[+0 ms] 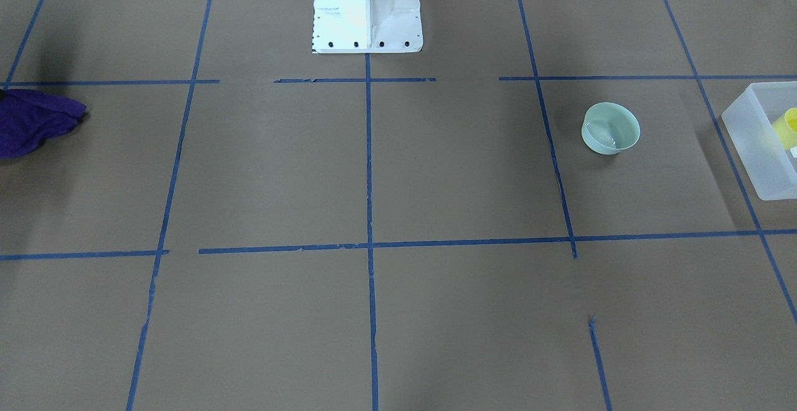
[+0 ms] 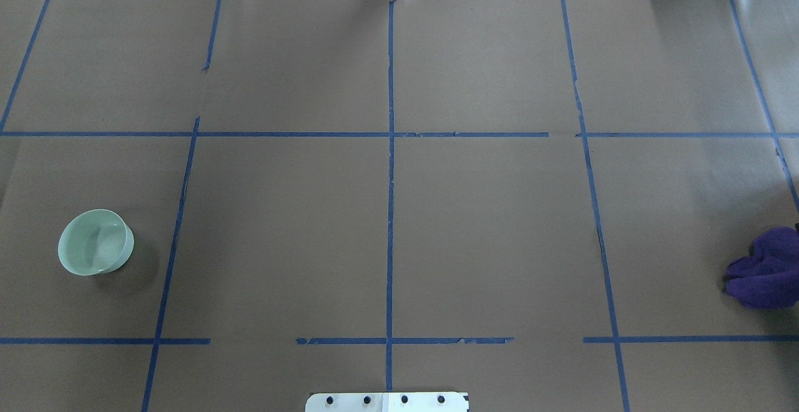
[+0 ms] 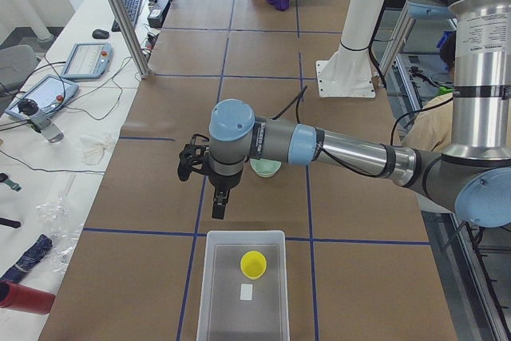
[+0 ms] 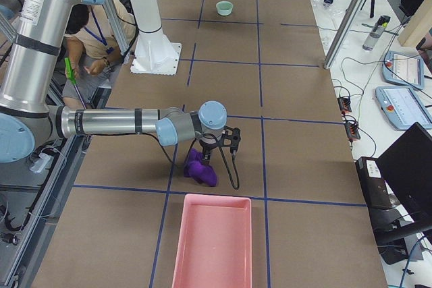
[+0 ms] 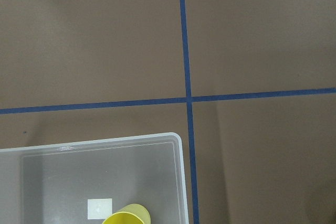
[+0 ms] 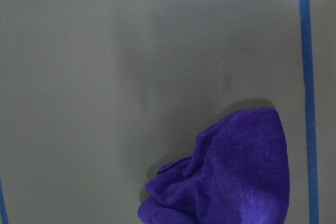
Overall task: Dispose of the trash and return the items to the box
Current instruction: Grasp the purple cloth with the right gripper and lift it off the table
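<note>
Presently, whether the left jaws, above the counter (image 2: 281, 231) beside the box (image 3: 225, 309), or the right jaws, over the purple cloth (image 4: 202, 172), are clenched cannot be told; the yellow cup (image 3: 253, 263) sits inside the box, near a green bowl (image 1: 611, 127).

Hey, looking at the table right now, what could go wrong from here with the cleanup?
1. The yellow cup already sits in the box; lowering the green bowl in beside it might knock the cup over.
2. The purple cloth lies bunched by the right arm; its jaws may catch only a fold and drop it short of the pink bin.
3. The box lies outside the overhead view, so placement there is harder to check.
</note>
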